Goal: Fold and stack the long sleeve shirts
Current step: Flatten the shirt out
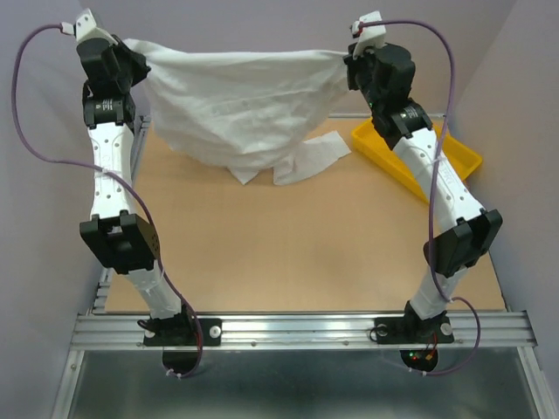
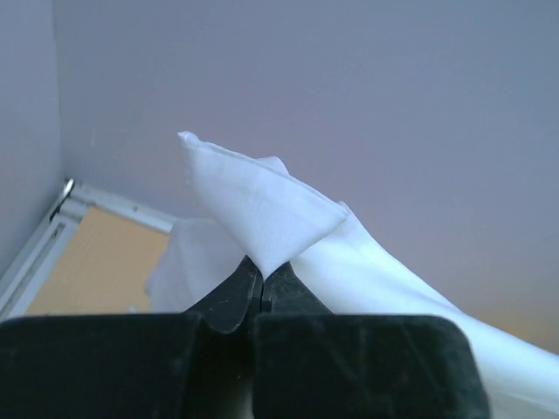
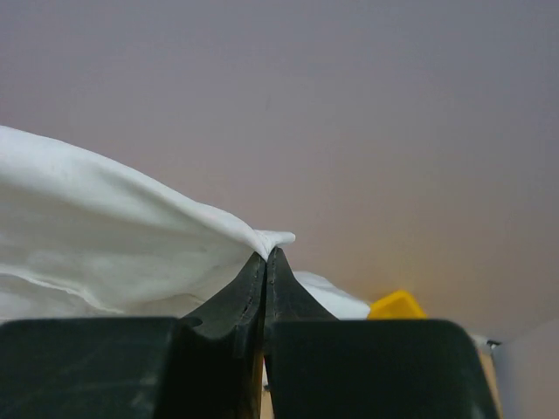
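We see a yellow tray (image 1: 458, 155) at the far right of the tan counter (image 1: 288, 249), partly hidden behind the right arm, with a trailing end of the white long sleeve shirt (image 1: 236, 105) lying near it. The shirt hangs stretched between the arms above the far side of the counter, its lower folds sagging onto the board. The left gripper (image 2: 260, 278) is pressed together on one upper corner of the cloth and the right gripper (image 3: 265, 260) pinches the other. Pale purple-grey walls (image 1: 262, 19) enclose the counter, and a metal rail (image 1: 306, 330) carries both arm bases at the near edge.
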{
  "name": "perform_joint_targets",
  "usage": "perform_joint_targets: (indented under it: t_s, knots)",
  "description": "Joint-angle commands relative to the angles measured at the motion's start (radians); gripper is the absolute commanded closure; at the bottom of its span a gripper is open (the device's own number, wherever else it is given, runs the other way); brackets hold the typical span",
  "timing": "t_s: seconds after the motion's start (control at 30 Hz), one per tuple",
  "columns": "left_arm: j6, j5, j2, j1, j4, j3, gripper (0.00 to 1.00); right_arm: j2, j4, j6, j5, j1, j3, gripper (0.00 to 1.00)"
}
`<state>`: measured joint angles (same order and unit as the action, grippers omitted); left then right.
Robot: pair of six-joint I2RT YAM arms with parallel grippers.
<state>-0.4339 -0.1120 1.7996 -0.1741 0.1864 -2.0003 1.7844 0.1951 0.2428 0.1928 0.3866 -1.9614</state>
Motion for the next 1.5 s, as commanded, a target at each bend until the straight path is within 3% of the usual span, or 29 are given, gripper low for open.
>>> perform_joint_targets:
  t_s: [0.0, 0.07, 0.17, 0.3, 0.37, 0.4, 0.47, 0.5, 0.57, 0.6, 0.73, 0.83, 0.93, 1.1, 1.2, 1.27, 1.37, 1.47]
  knots:
    - [0.05, -0.034, -0.064, -0.007, -0.071, -0.098, 1.0, -0.064, -0.043, 0.115, 0.087, -0.008, -0.087, 0.99]
    - [0.061, -0.049, -0.123, -0.007, -0.135, -0.02, 1.0, -0.112, -0.045, 0.11, 0.034, -0.008, -0.035, 0.99]
    - [0.047, -0.031, -0.294, -0.007, -0.286, 0.251, 1.0, -0.247, -0.048, 0.069, -0.099, -0.008, 0.133, 0.99]
    - [-0.061, 0.06, -0.571, -0.008, -0.389, 0.716, 1.0, -0.433, -0.052, -0.078, -0.231, -0.008, 0.413, 0.96]
    - [-0.089, 0.097, -0.667, -0.008, -0.395, 0.86, 0.85, -0.517, -0.054, -0.14, -0.271, -0.008, 0.534, 0.93]
    - [-0.107, 0.103, -0.766, -0.007, -0.386, 0.994, 0.78, -0.605, -0.056, -0.196, -0.324, -0.009, 0.649, 0.84]
    - [-0.183, 0.156, -0.862, -0.008, -0.34, 1.108, 0.6, -0.686, -0.056, -0.27, -0.378, -0.006, 0.772, 0.74]
    - [-0.19, 0.159, -0.903, -0.004, -0.276, 1.191, 0.55, -0.78, -0.056, -0.33, -0.444, -0.008, 0.899, 0.56]
    - [-0.236, 0.215, -0.988, 0.024, -0.188, 1.241, 0.3, -0.88, -0.045, -0.391, -0.489, -0.008, 1.013, 0.39]
    - [-0.229, 0.2, -1.044, 0.03, -0.112, 1.288, 0.27, -0.983, -0.037, -0.452, -0.522, -0.008, 1.135, 0.36]
    - [-0.183, 0.209, -1.175, 0.031, 0.104, 1.292, 0.14, -1.204, 0.096, -0.56, -0.544, -0.008, 1.317, 0.26]
    - [-0.132, 0.224, -1.23, 0.031, 0.185, 1.241, 0.11, -1.26, 0.154, -0.594, -0.512, -0.006, 1.349, 0.24]
    - [-0.097, 0.195, -1.224, 0.031, 0.203, 1.204, 0.11, -1.219, 0.168, -0.611, -0.44, -0.008, 1.333, 0.24]
    - [-0.08, 0.049, -1.07, 0.031, 0.116, 1.209, 0.11, -0.902, 0.167, -0.634, -0.314, -0.008, 1.195, 0.24]
    - [-0.063, -0.064, -0.822, 0.045, 0.071, 1.165, 0.11, -0.713, 0.167, -0.625, -0.23, -0.008, 1.094, 0.25]
    - [-0.046, -0.068, -0.714, 0.062, 0.062, 1.123, 0.1, -0.624, 0.162, -0.617, -0.204, -0.008, 1.049, 0.25]
    - [-0.026, -0.055, -0.521, 0.1, 0.038, 1.013, 0.09, -0.465, 0.129, -0.606, -0.121, -0.008, 0.964, 0.31]
    - [-0.048, -0.037, -0.353, 0.117, -0.022, 0.913, 0.09, -0.332, 0.106, -0.596, -0.061, -0.012, 0.897, 0.54]
